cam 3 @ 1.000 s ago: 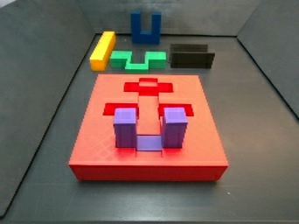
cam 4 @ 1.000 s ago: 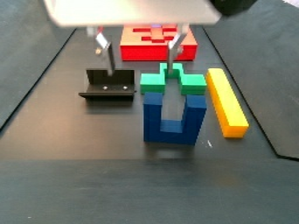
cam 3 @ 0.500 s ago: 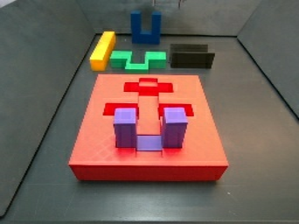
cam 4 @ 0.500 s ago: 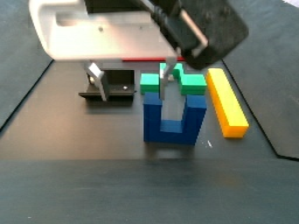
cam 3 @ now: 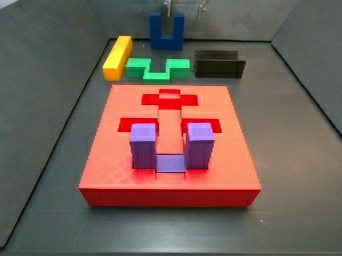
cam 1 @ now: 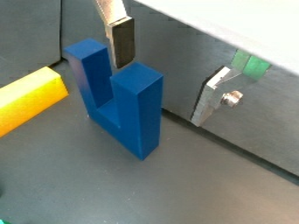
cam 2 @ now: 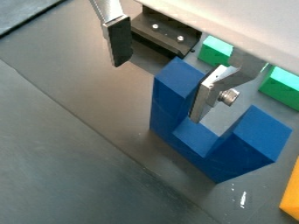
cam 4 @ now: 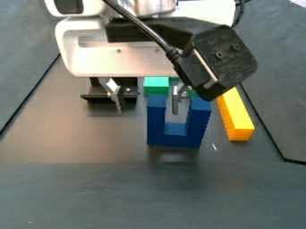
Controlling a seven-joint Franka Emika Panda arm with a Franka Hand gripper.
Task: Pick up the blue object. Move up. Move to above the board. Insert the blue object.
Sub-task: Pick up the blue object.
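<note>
The blue object (cam 4: 177, 121) stands upright on the dark floor with its prongs up, and shows in both wrist views (cam 1: 117, 101) (cam 2: 205, 122) and far back in a side view (cam 3: 164, 33). My gripper (cam 4: 148, 97) is open and low over it. Its fingers straddle one prong: one finger (cam 1: 121, 42) is in the gap between the prongs, and the other finger (cam 1: 218, 92) is outside it. No pad visibly presses the prong. The red board (cam 3: 120, 112) lies nearer the front, with a purple U-shaped block (cam 3: 167, 148) standing on it.
A yellow bar (cam 3: 118, 56) (cam 4: 232, 114), a green piece (cam 3: 158, 69) (cam 4: 157, 87) and the dark fixture (cam 3: 221, 65) (cam 4: 102, 94) lie close around the blue object. Grey walls enclose the floor.
My gripper has come down from above, and its fingers now sit around one prong of the blue object. The blue object and the other pieces have not moved.
</note>
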